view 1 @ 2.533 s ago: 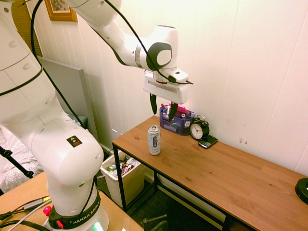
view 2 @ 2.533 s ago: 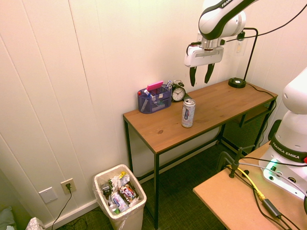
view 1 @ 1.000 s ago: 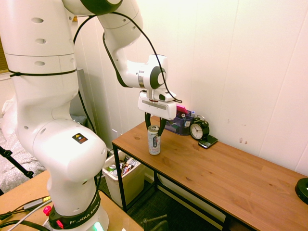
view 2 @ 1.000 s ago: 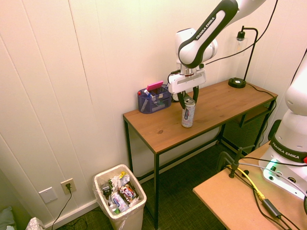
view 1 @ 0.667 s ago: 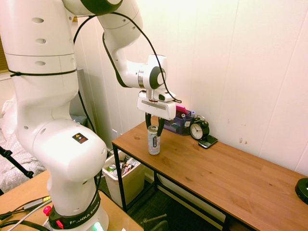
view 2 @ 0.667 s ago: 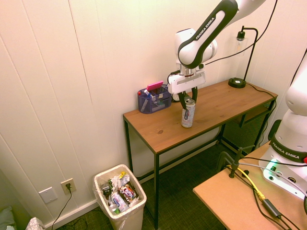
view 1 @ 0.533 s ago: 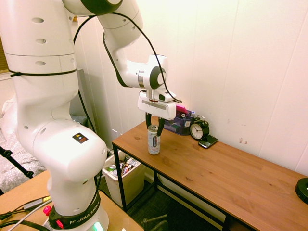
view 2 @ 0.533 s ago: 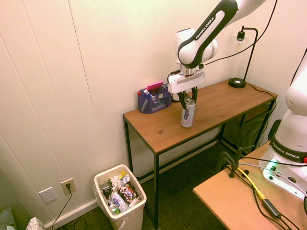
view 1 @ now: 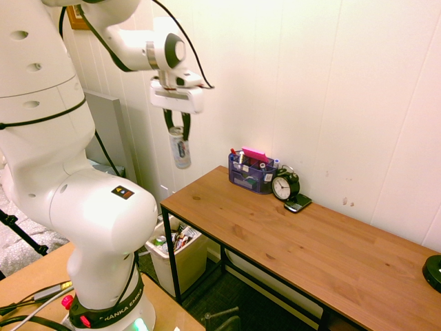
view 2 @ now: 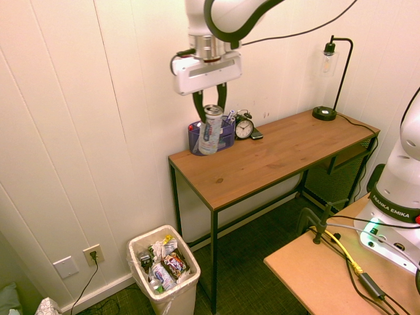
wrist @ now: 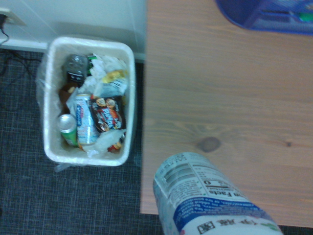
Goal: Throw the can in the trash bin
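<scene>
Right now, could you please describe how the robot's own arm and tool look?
The arm is glossy white with rounded joints, dark grey trim, a black cable and "FRANKA EMIKA" lettering. The tool has a white body and two black, slender fingers.

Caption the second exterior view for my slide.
The claw holds a can aloft, with the filled trash bin below beside the desk.

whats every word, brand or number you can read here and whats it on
"FRANKA EMIKA": robot base
"Facts", "0": held can
Rest of the can's print: mostly too small or blurred
Clock numerals: too small
Wrappers in the bin: blurred
</scene>
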Available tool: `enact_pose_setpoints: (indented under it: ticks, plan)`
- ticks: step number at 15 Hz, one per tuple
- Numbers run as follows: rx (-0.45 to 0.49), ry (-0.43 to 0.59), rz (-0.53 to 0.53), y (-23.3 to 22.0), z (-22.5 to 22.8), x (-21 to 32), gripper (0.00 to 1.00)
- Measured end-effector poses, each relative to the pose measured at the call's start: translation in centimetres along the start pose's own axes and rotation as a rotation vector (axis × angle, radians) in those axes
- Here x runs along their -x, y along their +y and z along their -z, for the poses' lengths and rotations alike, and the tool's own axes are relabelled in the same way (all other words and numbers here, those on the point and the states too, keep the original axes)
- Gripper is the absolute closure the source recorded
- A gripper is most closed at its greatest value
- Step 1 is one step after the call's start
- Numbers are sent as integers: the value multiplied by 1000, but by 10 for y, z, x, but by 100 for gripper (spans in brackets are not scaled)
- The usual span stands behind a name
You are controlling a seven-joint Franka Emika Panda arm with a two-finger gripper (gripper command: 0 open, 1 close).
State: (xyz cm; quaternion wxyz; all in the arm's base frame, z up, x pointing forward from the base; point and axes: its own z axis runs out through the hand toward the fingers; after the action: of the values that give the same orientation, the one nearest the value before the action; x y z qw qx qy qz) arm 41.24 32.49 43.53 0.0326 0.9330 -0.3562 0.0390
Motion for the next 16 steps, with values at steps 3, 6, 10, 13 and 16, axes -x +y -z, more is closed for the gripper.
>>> enact_pose_setpoints:
  ticks: [3, 6, 10, 13, 16]
  plan:
    - [56, -21, -2, -58, -17, 44, 100]
    - [103, -50, 11, -112, -63, 84, 100]
    - [164, -72, 8, -171, -148, 116, 0]
    - [171, -59, -26, -200, -144, 102, 0]
    - [166, -58, -60, -215, -137, 83, 0]
